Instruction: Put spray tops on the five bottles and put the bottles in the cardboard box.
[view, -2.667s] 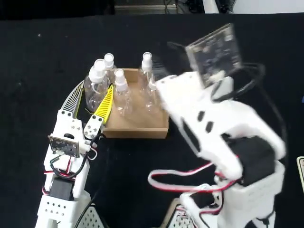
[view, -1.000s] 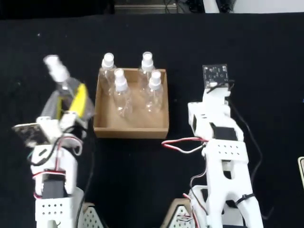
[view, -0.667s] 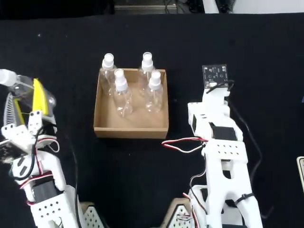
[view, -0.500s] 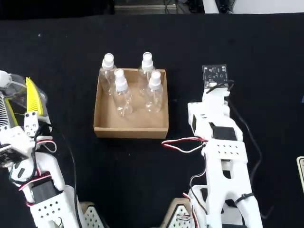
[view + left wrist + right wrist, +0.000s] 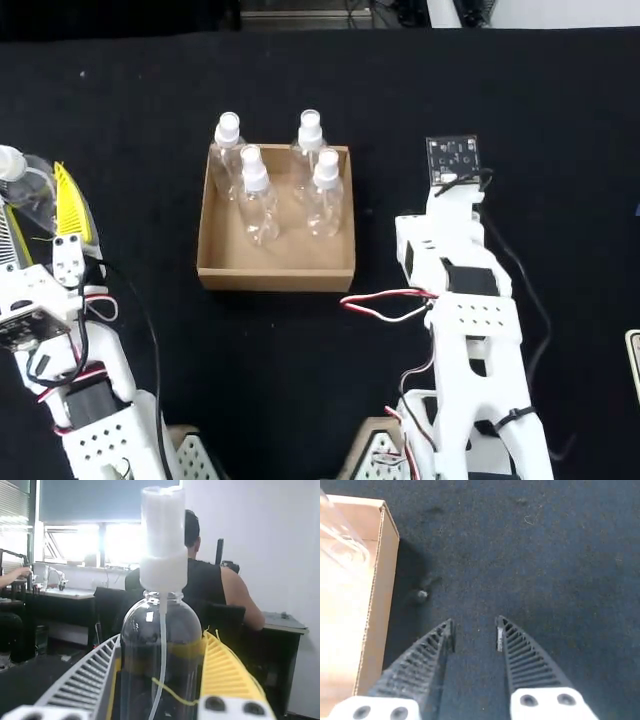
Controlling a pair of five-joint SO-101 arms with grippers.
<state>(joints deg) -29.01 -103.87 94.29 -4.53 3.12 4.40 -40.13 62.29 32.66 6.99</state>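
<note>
**Fifth bottle in my left gripper, box well off to the right**

- Left gripper [image 5: 36,198]: pinching the last bottle [image 5: 30,190] by its clear body, one finger on either side. It is held over the far-left edge of the table.
- The bottle has its spray top [image 5: 162,540] on. In the left wrist view its long axis runs upright, across my fingers, with the top up above them. In the high view the top shows to the left of the body. The bottle is raised off the table.
- Cardboard box [image 5: 278,282]: mid-table, to the right of the held bottle and well apart from it, with black table between.
- Four capped bottles [image 5: 255,195] stand in the far half of the box, in two pairs. The near half shows bare cardboard floor.
- Right gripper [image 5: 474,630]: fingers spread, nothing between them, pointing down at the table just beside the box's right wall [image 5: 380,580].

Judgement: four bottles are done and this one is left. The move turns on going rightward from the held bottle to the box. The near strip of floor is the free spot. The bottle must go in bottom first, so the top has to stay pointing up. The main risk is clipping the near-left bottle on the way in.
</note>
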